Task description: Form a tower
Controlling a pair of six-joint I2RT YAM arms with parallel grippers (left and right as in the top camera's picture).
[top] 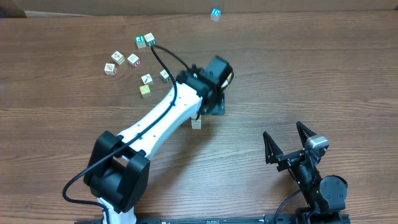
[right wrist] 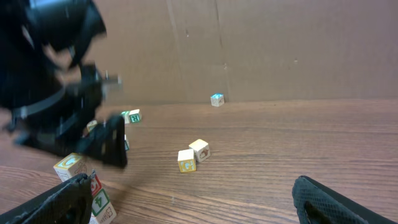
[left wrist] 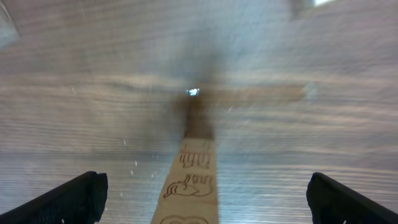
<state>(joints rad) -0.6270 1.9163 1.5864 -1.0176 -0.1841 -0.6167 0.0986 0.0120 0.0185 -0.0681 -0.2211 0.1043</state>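
The tower [left wrist: 194, 180] is a narrow column of small wooden cubes with drawn faces. In the left wrist view I look down its side. My left gripper [left wrist: 208, 200] is open, its black fingers [left wrist: 68, 199] far out on either side of the tower and apart from it. From overhead only the tower's pale top [top: 196, 123] shows beside the left arm. In the right wrist view the tower [right wrist: 93, 186] stands at the left, with a yellow-faced cube on top and red-marked and green "4" cubes below. My right gripper [top: 283, 129] is open and holds nothing.
Several loose cubes [top: 132, 60] lie scattered at the back left of the wooden table. A blue-marked cube [top: 216, 14] sits alone at the far edge. Two loose cubes [right wrist: 186, 160] lie mid-table ahead of the right gripper. A cardboard wall [right wrist: 280, 50] closes the back.
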